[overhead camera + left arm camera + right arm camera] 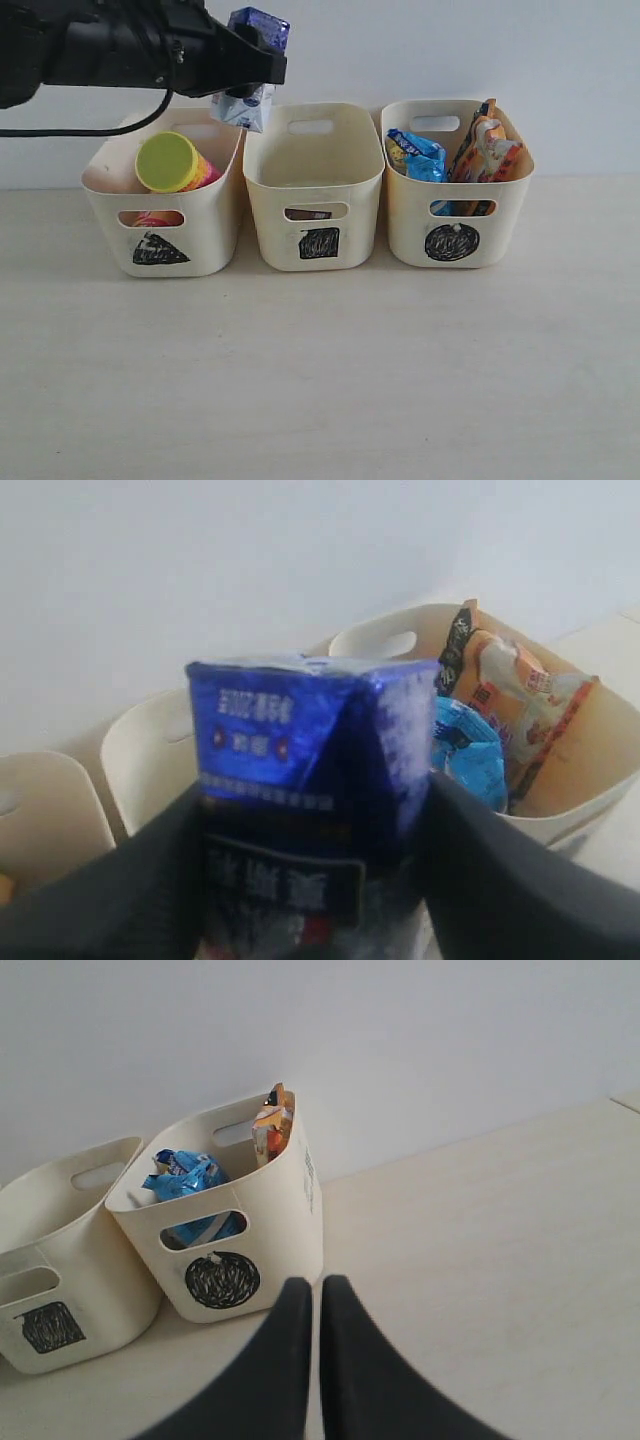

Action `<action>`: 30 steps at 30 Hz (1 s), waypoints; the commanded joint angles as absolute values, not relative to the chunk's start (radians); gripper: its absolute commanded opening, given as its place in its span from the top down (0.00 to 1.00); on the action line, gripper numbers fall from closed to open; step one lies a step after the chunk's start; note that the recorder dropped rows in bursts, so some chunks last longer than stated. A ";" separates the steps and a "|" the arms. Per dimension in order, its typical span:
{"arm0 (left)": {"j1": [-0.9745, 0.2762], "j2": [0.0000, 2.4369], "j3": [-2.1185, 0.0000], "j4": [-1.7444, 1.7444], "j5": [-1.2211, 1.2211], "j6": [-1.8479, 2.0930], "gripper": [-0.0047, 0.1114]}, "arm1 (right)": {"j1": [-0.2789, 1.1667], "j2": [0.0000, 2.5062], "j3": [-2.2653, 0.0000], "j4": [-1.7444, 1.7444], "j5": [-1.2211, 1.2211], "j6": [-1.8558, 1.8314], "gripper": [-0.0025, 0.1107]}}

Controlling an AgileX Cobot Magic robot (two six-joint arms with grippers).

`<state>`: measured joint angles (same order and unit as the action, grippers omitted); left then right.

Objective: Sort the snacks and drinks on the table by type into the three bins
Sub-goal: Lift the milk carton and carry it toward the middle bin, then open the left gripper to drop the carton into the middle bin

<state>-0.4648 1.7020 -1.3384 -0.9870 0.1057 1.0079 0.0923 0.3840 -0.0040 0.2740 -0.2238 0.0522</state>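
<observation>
My left gripper (256, 68) is shut on the small white-and-blue carton (244, 108), holding it in the air over the back rims between the triangle bin (205, 235) and the square bin (313, 160). In the left wrist view the carton (290, 730) fills the space between both black fingers (490, 880). A chip tube with a yellow lid (168, 162) lies in the triangle bin. The circle bin (410, 235) holds the blue bag (417, 155) and the orange-white bag (487, 150). My right gripper (315, 1285) is shut and empty, held well above the table (500, 1240).
A dark item (308, 214) shows through the square bin's handle cutout. The three bins stand in a row against a white wall (450, 50). The pale table (320, 380) stretches out in front of them. The right arm does not show in the exterior view.
</observation>
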 commanded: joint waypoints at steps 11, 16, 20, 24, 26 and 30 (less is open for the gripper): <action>-0.467 1.989 -1.614 -1.014 0.000 0.998 0.92 | 0.091 0.382 0.000 0.272 -0.228 0.042 0.98; -0.467 2.075 -1.697 -1.014 0.000 0.998 0.92 | 0.091 0.382 0.000 0.272 -0.228 0.042 0.98; -0.467 2.127 -1.738 -1.014 0.000 0.998 0.92 | 0.091 0.382 0.000 0.272 -0.228 0.042 0.98; -0.467 2.149 -1.750 -1.014 0.000 0.998 0.91 | 0.091 0.382 0.000 0.272 -0.230 0.042 0.98; -0.467 2.152 -1.750 -1.014 0.013 0.998 0.84 | 0.091 0.382 0.000 0.272 -0.234 0.042 0.98; -0.467 2.153 -1.750 -1.014 0.038 0.998 0.61 | 0.091 0.382 0.000 0.272 -0.234 0.042 0.98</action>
<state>-0.4648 2.1647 -1.7384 -1.0037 0.0376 1.0070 0.0923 0.3840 -0.0040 0.2740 -0.2238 0.0522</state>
